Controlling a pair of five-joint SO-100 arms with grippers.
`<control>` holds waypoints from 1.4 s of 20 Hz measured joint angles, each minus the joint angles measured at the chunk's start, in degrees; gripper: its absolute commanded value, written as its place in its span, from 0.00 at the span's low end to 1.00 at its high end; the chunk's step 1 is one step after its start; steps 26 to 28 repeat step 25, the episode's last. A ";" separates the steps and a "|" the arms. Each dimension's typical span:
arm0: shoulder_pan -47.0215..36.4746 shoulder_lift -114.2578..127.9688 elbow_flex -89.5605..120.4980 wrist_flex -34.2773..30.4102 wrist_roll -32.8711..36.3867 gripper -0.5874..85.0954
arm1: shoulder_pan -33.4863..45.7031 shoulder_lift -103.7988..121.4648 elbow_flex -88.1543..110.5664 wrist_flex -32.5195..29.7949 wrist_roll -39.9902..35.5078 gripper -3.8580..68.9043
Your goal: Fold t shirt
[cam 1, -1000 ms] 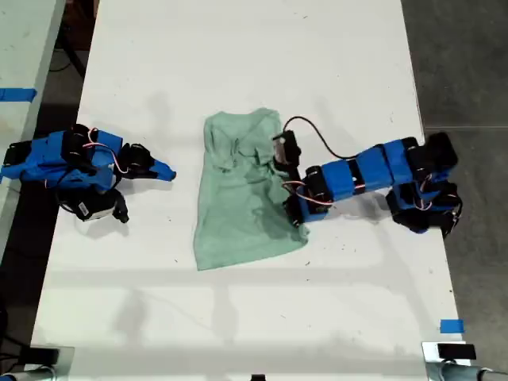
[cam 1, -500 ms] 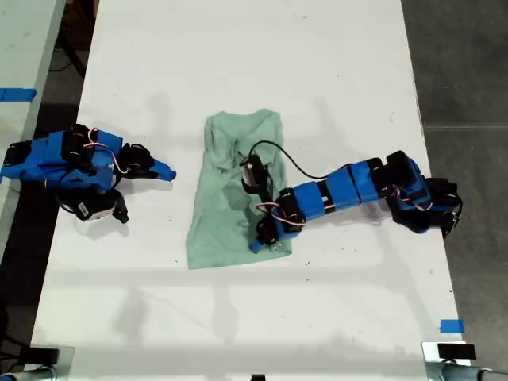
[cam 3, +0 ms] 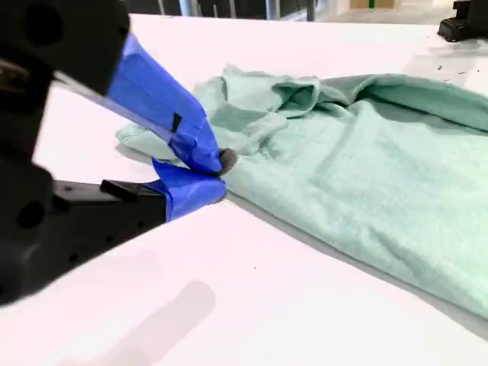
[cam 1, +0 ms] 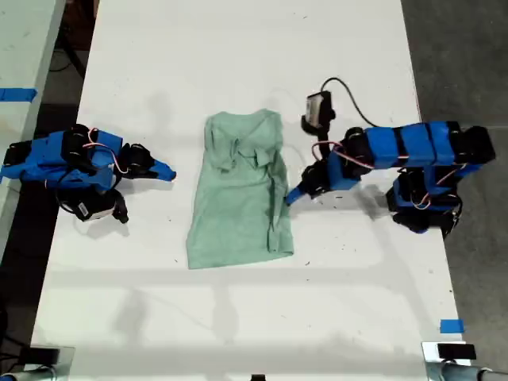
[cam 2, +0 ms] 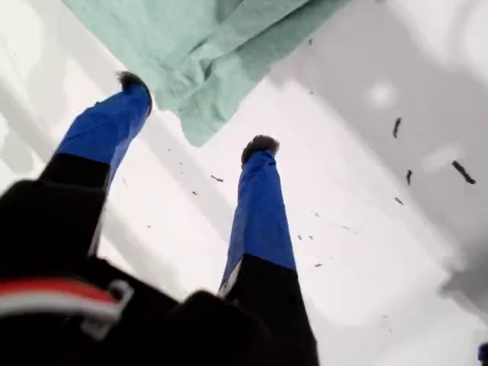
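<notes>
The pale mint-green t shirt (cam 1: 238, 190) lies wrinkled in the middle of the white table (cam 1: 238, 63), its side toward the exterior view's right doubled over. My first gripper (cam 1: 292, 195) hovers at that folded edge, open and holding nothing. In the first wrist view its fingers (cam 2: 259, 145) straddle a corner of the t shirt (cam 2: 206, 38) without gripping it. My second gripper (cam 1: 165, 173) rests on the table at the exterior view's left, shut and a short gap from the cloth. The second wrist view shows my second gripper (cam 3: 221, 171) closed on nothing, just before the t shirt (cam 3: 366, 175).
A blue tape mark (cam 1: 451, 325) sits near the table's front corner at the exterior view's right, beside a small dark device (cam 1: 448, 352). A second table with blue tape (cam 1: 17, 94) stands at the exterior view's left. Dark floor borders both table sides.
My first arm reached over the shirt, carrying its side across, then let go and drew back toward the exterior view's right. The shirt is now narrower. The second arm stayed still.
</notes>
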 measured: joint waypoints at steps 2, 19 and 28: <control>0.00 0.00 0.00 0.00 0.18 0.01 | 2.55 22.50 25.22 -12.74 -0.44 0.33; 0.00 0.00 0.00 -0.18 0.18 0.01 | 12.74 83.50 72.86 -7.65 -2.20 0.26; 0.00 0.00 0.00 -0.18 0.18 0.01 | 12.74 83.50 72.86 -7.65 -2.20 0.24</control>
